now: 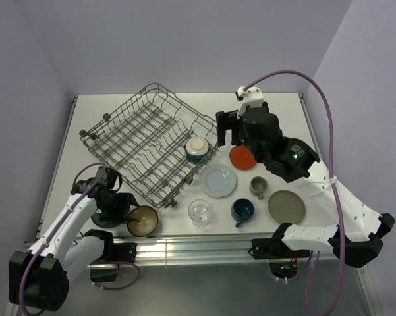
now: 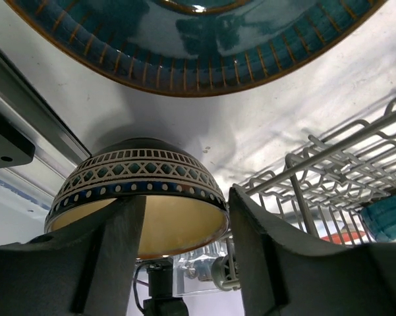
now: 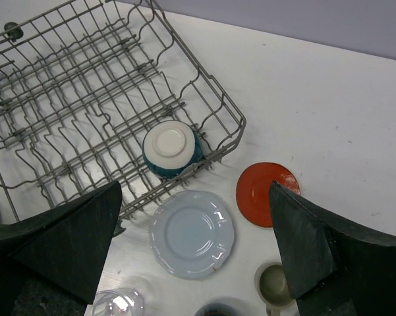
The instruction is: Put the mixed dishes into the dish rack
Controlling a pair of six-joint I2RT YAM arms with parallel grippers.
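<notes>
The left gripper [image 2: 184, 195] has its two dark fingers partly apart, one across the cream inside of a gold-brown bowl with a dark patterned outside [image 2: 138, 172], the other just off its rim. Whether the pads press the bowl, I cannot tell. Just beyond the bowl lies a teal glazed plate with an orange-lined rim [image 2: 184, 46], at the near left corner of the white table [image 1: 283, 112].

The right gripper [image 3: 194, 189] is spread wide and holds nothing. It hangs above a round pale blue-white plate [image 3: 191, 234]. Beside that plate to the right lies a small red-orange plate [image 3: 267, 193]. Nearer the arms stand a small grey-beige cup [image 3: 275, 286], a dark blue cup [image 1: 242, 210], a clear glass [image 1: 199, 212] and a round beige plate [image 1: 286, 206], all apart from one another.

The large grey wire dish rack [image 1: 138, 138] sits slantwise on the left half of the table. In its corner nearest the pale plate, a teal cup with a white base [image 3: 170, 148] rests upside down among the tines. The other dishes lie on the table outside the rack.
</notes>
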